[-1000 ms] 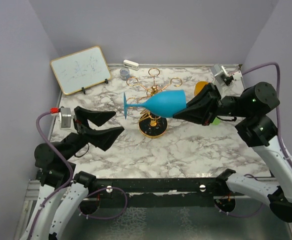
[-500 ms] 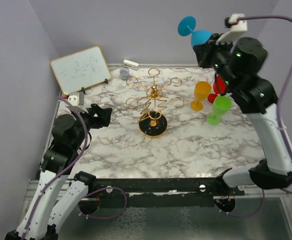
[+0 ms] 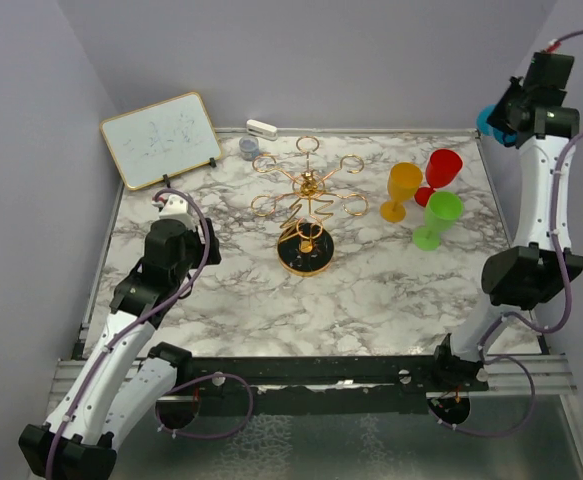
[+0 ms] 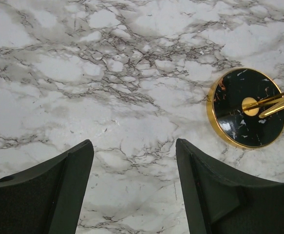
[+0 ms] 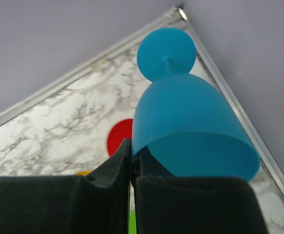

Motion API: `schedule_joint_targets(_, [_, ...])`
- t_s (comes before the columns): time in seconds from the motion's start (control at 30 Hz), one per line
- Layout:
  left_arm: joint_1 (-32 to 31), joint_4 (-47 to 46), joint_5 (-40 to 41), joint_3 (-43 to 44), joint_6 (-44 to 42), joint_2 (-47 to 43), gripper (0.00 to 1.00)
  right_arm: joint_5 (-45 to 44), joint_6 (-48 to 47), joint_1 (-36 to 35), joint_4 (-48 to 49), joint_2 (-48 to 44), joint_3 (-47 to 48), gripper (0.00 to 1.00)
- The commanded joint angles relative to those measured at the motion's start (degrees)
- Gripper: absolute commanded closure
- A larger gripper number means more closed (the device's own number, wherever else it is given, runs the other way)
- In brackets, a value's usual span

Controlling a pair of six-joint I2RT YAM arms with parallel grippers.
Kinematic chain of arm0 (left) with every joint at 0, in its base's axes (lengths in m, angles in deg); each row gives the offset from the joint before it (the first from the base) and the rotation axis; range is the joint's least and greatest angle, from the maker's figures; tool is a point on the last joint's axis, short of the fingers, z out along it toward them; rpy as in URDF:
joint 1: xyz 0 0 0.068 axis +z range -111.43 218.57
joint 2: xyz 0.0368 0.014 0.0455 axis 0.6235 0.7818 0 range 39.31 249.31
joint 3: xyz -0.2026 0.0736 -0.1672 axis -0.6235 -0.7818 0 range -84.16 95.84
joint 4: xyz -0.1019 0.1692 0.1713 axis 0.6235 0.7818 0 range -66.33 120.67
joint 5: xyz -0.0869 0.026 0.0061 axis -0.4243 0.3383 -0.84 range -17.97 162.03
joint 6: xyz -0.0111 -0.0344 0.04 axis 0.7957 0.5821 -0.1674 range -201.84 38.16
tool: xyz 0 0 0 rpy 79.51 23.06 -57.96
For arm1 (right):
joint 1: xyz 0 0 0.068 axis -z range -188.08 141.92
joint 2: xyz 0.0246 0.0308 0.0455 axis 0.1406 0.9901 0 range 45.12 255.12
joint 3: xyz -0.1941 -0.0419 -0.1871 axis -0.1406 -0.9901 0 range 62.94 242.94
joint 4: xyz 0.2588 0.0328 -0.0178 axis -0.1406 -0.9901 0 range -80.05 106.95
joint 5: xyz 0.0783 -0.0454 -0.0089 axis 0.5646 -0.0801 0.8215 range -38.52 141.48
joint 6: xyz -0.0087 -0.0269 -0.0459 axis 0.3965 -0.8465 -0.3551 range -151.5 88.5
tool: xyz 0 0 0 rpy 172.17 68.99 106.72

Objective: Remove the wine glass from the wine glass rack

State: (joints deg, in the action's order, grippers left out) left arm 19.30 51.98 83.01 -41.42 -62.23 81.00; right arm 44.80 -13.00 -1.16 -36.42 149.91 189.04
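The gold wire wine glass rack stands mid-table on its round black base, and its loops hold no glass. The base also shows in the left wrist view. My right gripper is raised high over the far right corner and is shut on the rim of a blue wine glass. In the right wrist view the fingers pinch the bowl wall of the blue glass, with its foot pointing away. My left gripper is open and empty, pointing down at bare marble left of the rack base.
An orange glass, a red glass and a green glass stand upright at the right. A whiteboard, a small grey cup and a white object sit at the back left.
My right gripper has carried the blue glass from beside the rack down and out to the far right corner. My left arm has pulled back and turned to point downward.
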Motion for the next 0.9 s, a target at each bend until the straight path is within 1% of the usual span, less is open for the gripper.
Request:
schedule_joint_targets(0.0, [-0.1,-2.1,2.5,-2.4,-0.4,-1.4,0.29,7.2,5.5,8.5,3.5,-7.2,-11.5,0.99])
schedule_joint_targets(0.13, [-0.1,-2.0,2.4,-2.2,-0.3,-0.9,0.29,5.5,7.1,9.9,4.5,-10.1,-18.2,0.99])
schedule_joint_targets(0.23, [-0.1,-0.8,1.8,-2.2,0.1,-0.2,0.29,4.1,7.7,9.9,2.9,-10.6,-21.3,0.99])
schedule_joint_targets(0.3, [-0.2,0.0,1.5,-2.5,0.5,-0.2,0.29,5.0,7.5,10.0,3.6,-11.9,-25.2,0.99])
schedule_joint_targets(0.47, [-0.2,0.6,1.6,-3.0,1.1,-0.7,0.29,8.5,7.2,10.0,9.5,-15.5,-36.9,0.99])
schedule_joint_targets(0.73, [-0.2,0.8,1.6,-3.4,1.6,-1.1,0.29,12.8,5.5,10.0,11.9,-13.9,-44.5,0.99])
schedule_joint_targets(0.87, [-0.2,0.7,1.4,-3.4,1.7,-1.1,0.29,13.1,4.9,10.0,12.1,-13.8,-45.6,0.99])
